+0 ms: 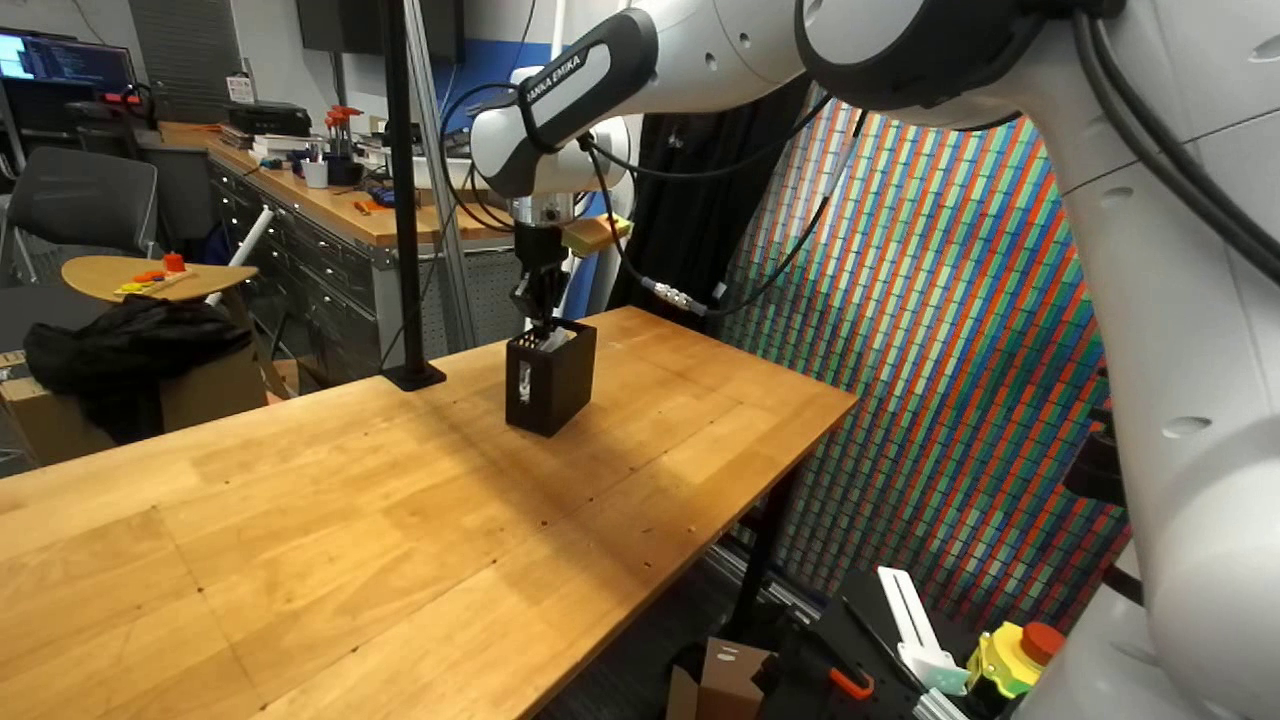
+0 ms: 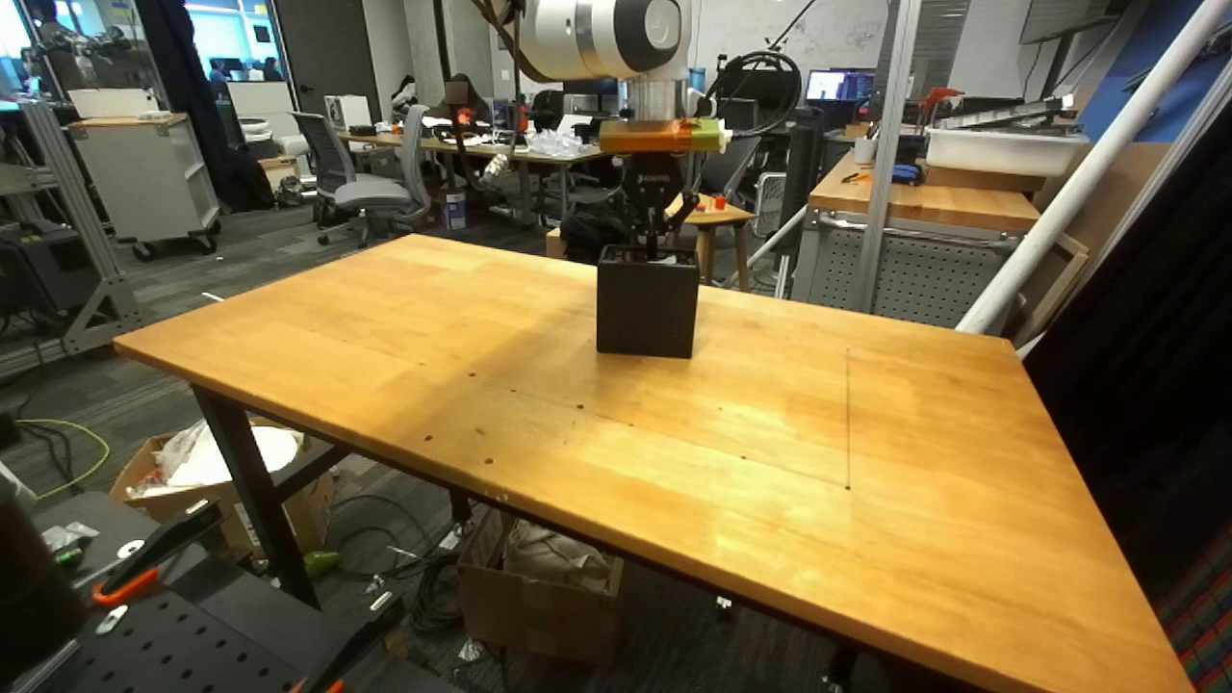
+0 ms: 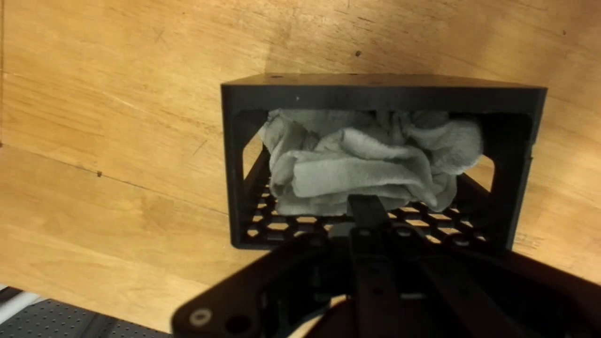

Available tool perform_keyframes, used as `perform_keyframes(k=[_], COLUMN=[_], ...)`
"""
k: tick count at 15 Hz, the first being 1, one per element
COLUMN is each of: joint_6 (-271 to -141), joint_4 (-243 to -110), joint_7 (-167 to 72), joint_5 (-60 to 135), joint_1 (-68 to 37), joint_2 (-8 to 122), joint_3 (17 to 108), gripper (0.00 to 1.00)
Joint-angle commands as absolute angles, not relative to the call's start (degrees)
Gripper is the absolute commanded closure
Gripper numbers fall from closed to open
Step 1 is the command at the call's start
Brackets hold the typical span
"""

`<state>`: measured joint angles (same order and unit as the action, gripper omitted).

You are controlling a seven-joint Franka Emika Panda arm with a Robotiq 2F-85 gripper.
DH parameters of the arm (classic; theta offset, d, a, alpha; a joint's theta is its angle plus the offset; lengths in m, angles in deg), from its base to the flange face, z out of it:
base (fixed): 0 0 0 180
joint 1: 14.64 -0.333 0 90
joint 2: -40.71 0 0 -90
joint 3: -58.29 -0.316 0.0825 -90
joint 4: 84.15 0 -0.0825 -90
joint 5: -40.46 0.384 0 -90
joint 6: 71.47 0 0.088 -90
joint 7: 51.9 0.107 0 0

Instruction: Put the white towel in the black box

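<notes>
The white towel (image 3: 357, 173) lies crumpled inside the black box (image 3: 385, 96) in the wrist view. The box stands upright on the wooden table, open at the top, with one honeycomb side. In an exterior view the box (image 1: 550, 385) shows a bit of towel (image 1: 555, 341) at its opening and through its slot. In an exterior view the box (image 2: 647, 306) hides the towel. My gripper (image 3: 368, 206) points down with its fingers close together, at the box opening by the honeycomb side. Its tip overlaps the towel's near edge in the wrist view; no towel shows pinched between the fingers.
The wooden table (image 1: 330, 500) surrounds the box. A black post (image 1: 405, 250) is fixed at the table's edge near the box. A metal profile (image 2: 881, 164) and a white pipe (image 2: 1068, 183) stand beyond the table.
</notes>
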<state>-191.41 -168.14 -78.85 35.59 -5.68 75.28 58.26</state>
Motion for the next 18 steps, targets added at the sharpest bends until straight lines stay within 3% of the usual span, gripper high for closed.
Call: perform_keyframes(k=[1,18], joint_6=[-194.10,-196.48], joint_4=[-173.95,-174.05], joint_7=[-76.01,-81.67], joint_5=[33.09,37.14], joint_1=[-7.13,-2.25], joint_2=[70.13,74.38], joint_3=[59.14,57.89], gripper=[1.00,1.00])
